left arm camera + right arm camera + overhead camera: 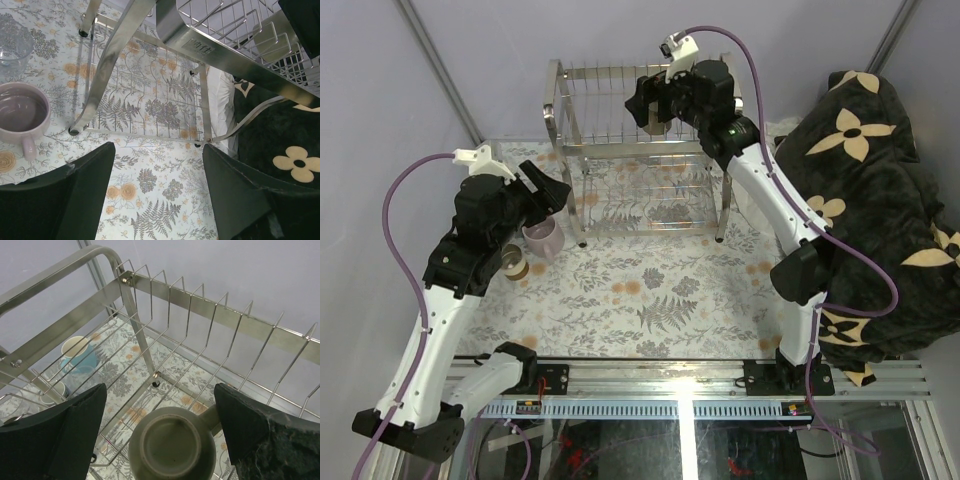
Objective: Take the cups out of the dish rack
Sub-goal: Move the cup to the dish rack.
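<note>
Right pincer (159,405) hanging wide open, empty, over top tier of rack (215,315); upturned olive mug (172,447) sitting just below, between my jaws. Pick step in hand: next I'm likely lowering, closing on its sides. Left pincer (157,167) gaping empty, lilac mug (22,112) standing left of it

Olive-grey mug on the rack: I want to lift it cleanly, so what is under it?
Thin wires of the dish rack carry it, with floral tablecloth visible through them. The spot directly beneath the olive-grey mug is hidden by it.
</note>
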Controlling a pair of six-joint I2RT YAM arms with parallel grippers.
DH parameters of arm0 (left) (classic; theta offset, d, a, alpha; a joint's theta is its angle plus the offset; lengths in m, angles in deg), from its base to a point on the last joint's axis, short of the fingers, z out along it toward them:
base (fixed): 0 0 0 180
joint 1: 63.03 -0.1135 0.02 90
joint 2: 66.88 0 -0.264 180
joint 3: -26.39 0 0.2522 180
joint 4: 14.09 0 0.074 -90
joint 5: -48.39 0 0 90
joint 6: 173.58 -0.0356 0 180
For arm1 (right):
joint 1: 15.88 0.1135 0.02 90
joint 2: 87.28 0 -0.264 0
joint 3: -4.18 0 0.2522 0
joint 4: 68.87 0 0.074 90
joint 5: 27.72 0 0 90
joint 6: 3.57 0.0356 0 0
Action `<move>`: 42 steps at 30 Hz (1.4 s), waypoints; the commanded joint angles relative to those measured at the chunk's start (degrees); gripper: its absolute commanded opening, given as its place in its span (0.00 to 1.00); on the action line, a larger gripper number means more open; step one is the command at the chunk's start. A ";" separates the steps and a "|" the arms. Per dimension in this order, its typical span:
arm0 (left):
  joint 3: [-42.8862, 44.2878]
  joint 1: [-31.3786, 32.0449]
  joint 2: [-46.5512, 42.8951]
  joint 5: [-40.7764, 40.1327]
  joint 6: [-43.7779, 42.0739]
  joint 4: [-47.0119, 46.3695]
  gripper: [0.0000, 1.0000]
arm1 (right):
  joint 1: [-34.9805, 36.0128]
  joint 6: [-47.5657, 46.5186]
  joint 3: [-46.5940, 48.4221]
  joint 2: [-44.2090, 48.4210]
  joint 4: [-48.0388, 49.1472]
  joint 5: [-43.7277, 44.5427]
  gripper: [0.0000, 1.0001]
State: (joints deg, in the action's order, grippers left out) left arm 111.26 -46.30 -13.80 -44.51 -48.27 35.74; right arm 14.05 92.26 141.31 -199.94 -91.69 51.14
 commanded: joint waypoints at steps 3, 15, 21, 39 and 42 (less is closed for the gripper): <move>-0.56 0.22 -0.19 -0.63 0.02 -0.66 0.71 | -0.96 -1.18 4.20 0.01 -1.67 -0.04 0.95; -1.11 0.20 0.01 -0.12 0.02 -1.19 0.71 | -1.22 -5.38 8.49 -0.87 -7.80 -1.85 0.96; -1.19 0.16 0.15 -0.13 -0.02 -1.31 0.71 | -2.14 -6.14 8.06 -0.63 -9.10 -3.16 0.95; -1.26 0.20 1.39 0.89 0.41 -1.62 0.71 | -5.05 -8.00 8.18 0.31 -12.92 -8.85 0.92; -1.32 0.20 1.50 1.02 0.46 -1.77 0.71 | -5.66 -8.66 8.90 0.33 -14.11 -9.22 0.92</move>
State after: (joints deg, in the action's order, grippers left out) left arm 110.41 -46.30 -12.58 -44.40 -47.96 35.68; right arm 9.44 85.48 147.98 -200.86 -103.87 44.23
